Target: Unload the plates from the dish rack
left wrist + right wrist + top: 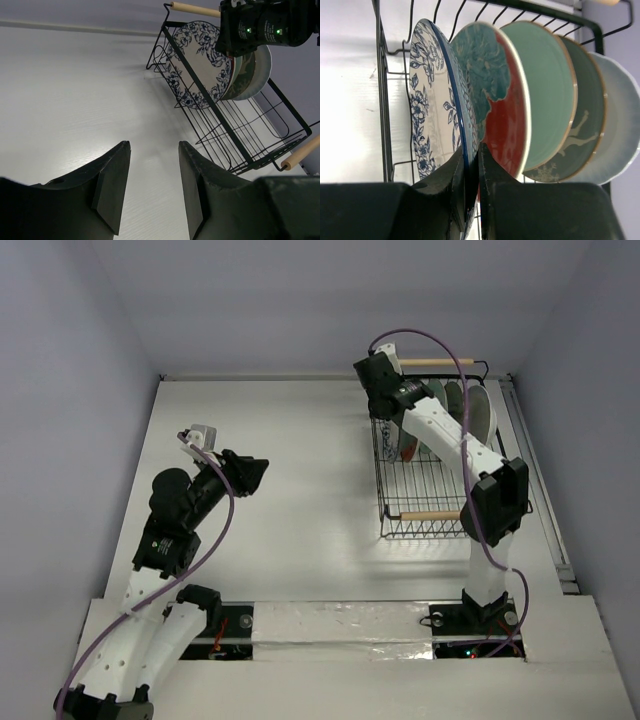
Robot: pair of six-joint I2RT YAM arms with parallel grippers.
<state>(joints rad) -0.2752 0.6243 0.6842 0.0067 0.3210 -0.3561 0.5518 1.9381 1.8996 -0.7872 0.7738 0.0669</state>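
Note:
The black wire dish rack (425, 485) stands at the right of the table, with several plates upright in its far end. In the right wrist view they line up from the left: blue-white patterned (430, 100), red with teal (495, 100), pale green (547, 90), grey-brown (587, 115), white (622, 130). My right gripper (472, 155) is shut on the rim of the blue-white plate, one finger on each face. My left gripper (154, 145) hangs open over bare table left of the rack (250, 135), holding nothing.
The rack has two light wooden handles, one far (435, 362) and one near (430, 515). My right arm (450, 440) stretches over the rack to its far left corner. White walls close the table at back and sides. My left gripper (262, 472) is mid-table.

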